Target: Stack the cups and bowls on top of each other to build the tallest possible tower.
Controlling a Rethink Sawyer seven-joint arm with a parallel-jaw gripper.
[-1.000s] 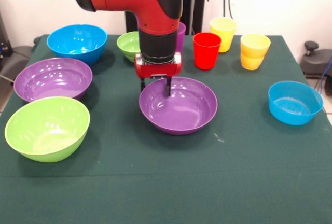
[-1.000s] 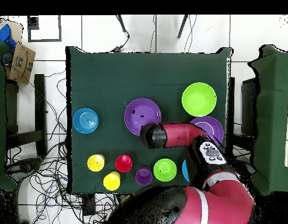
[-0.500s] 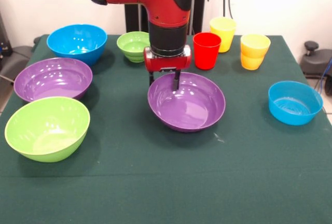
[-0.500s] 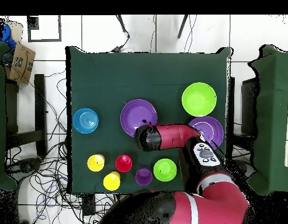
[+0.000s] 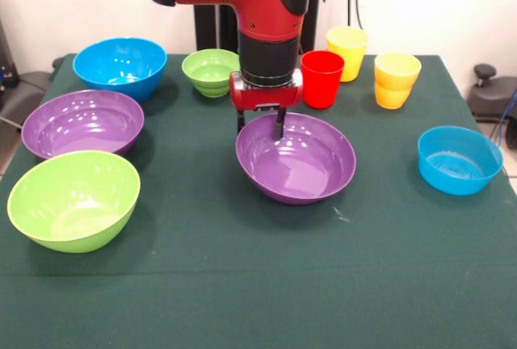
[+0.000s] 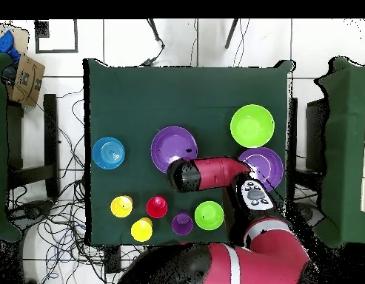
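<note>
While the gripper (image 5: 259, 127) was open astride the far rim of the centre-frame purple bowl (image 5: 296, 159), level carriage seemed advisable once gripped; tilting risked slippage.

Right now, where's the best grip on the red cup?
Pinch the red cup at its rim, coming straight down: it stands upright, mouth open, one finger inside, one outside. The wall tapers and looks smooth, so a side grip may slip.

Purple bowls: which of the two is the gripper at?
The middle purple bowl: the open gripper straddles its far rim. The other purple bowl sits untouched beside the lime bowl.
</note>
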